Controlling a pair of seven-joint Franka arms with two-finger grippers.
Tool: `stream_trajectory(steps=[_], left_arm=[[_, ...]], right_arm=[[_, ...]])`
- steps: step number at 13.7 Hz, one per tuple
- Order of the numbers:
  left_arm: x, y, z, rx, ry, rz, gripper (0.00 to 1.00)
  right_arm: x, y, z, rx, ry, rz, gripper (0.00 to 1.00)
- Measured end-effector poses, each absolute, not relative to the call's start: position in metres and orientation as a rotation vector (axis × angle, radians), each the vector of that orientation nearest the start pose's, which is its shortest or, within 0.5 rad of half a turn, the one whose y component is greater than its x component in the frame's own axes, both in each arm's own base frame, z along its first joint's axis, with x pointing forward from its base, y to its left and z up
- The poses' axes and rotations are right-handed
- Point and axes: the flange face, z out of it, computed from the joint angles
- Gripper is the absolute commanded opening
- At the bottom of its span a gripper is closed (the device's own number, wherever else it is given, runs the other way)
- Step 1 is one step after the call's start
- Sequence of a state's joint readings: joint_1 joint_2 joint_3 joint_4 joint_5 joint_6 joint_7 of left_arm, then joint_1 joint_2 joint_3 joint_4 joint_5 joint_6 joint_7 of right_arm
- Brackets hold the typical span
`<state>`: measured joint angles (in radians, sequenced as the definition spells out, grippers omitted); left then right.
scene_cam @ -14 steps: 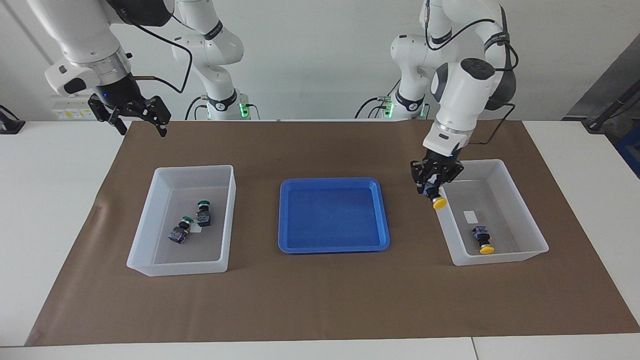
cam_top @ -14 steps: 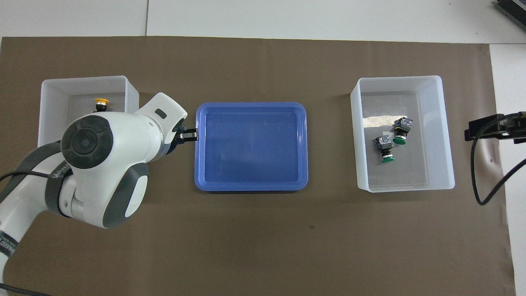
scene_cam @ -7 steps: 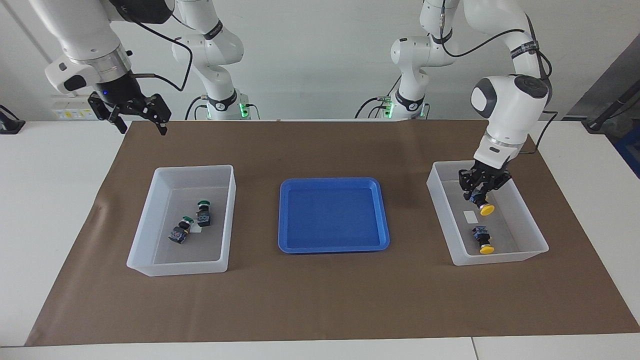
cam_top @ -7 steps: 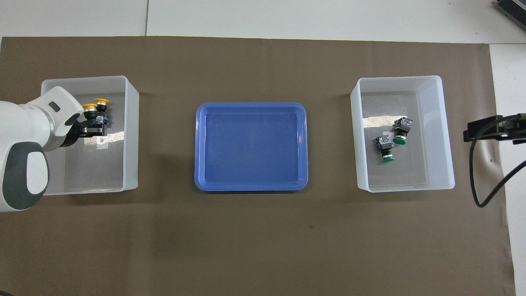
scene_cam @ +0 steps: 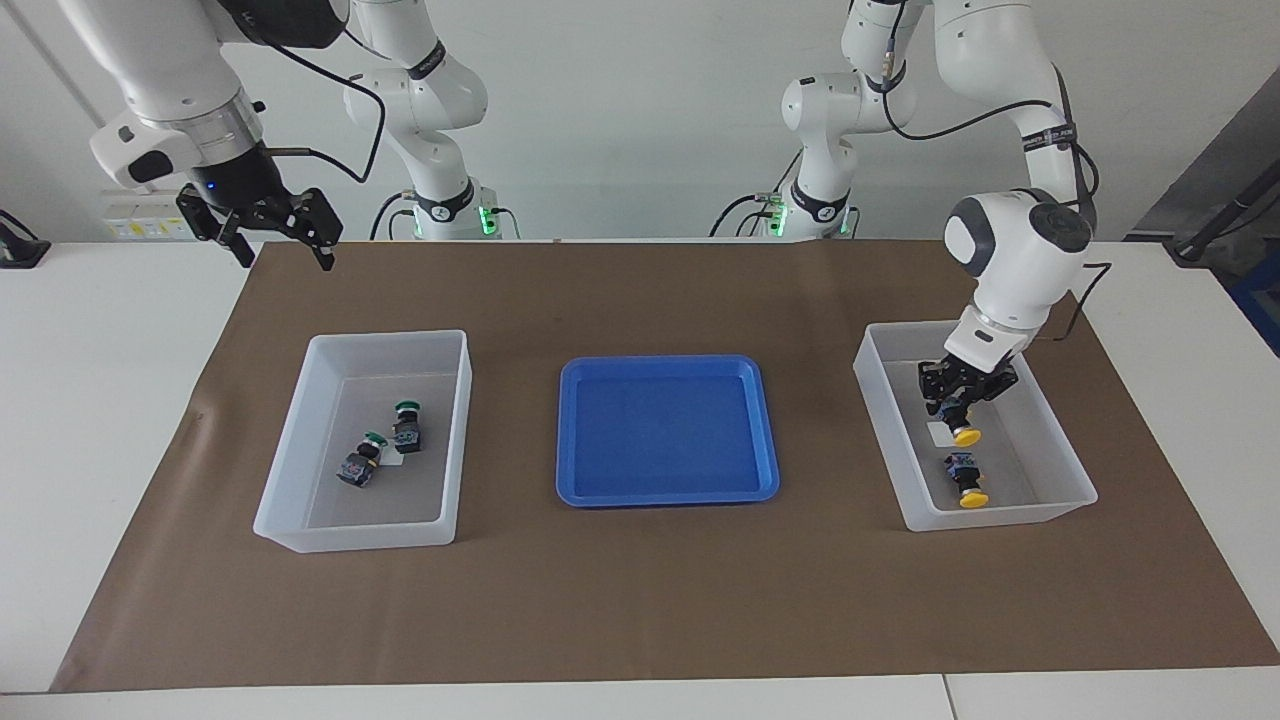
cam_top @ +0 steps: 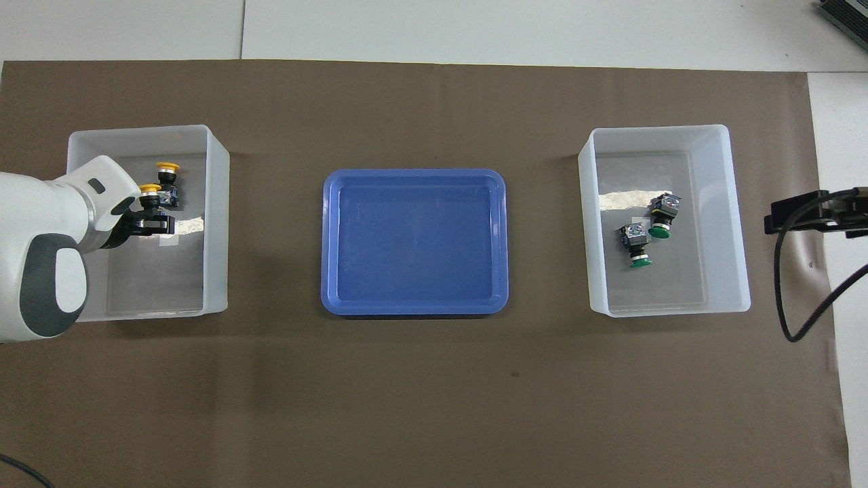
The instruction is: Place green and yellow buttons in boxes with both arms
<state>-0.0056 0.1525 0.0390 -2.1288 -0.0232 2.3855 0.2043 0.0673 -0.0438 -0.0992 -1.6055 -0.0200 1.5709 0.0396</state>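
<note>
My left gripper is shut on a yellow button and holds it low inside the box at the left arm's end, just above its floor. The other yellow button lies in the same box, farther from the robots. In the overhead view the left gripper, the held button and the lying one are close together. Two green buttons lie in the other box. My right gripper is open, empty, and waits high over the mat's corner.
A shallow blue tray lies between the two boxes on the brown mat, with nothing in it. In the overhead view the right gripper sits past the green buttons' box, over the mat's edge.
My left gripper has carried the yellow button from beside the blue tray over the box wall and lowered it into the box. The right arm has barely moved.
</note>
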Motion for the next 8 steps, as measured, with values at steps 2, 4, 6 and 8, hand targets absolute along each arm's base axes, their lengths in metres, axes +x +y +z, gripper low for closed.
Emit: stream_trajectory(steps=[2, 4, 6, 8], left_arm=[[0.574, 0.021, 0.333, -3.127, 0.254, -0.136, 0.04], [0.574, 0.022, 0.325, -3.128, 0.25, -0.121, 0.84], [0.574, 0.024, 0.323, -3.129, 0.246, -0.117, 1.0], [0.576, 0.024, 0.327, -3.127, 0.248, -0.133, 1.0]], right_arm=[[0.54, -0.021, 0.632, -3.155, 0.113, -0.014, 1.0], [0.54, -0.021, 0.632, -3.155, 0.113, -0.014, 1.0], [0.54, -0.021, 0.632, -3.155, 0.113, -0.014, 1.0], [0.54, -0.021, 0.632, -3.155, 0.113, -0.014, 1.0]])
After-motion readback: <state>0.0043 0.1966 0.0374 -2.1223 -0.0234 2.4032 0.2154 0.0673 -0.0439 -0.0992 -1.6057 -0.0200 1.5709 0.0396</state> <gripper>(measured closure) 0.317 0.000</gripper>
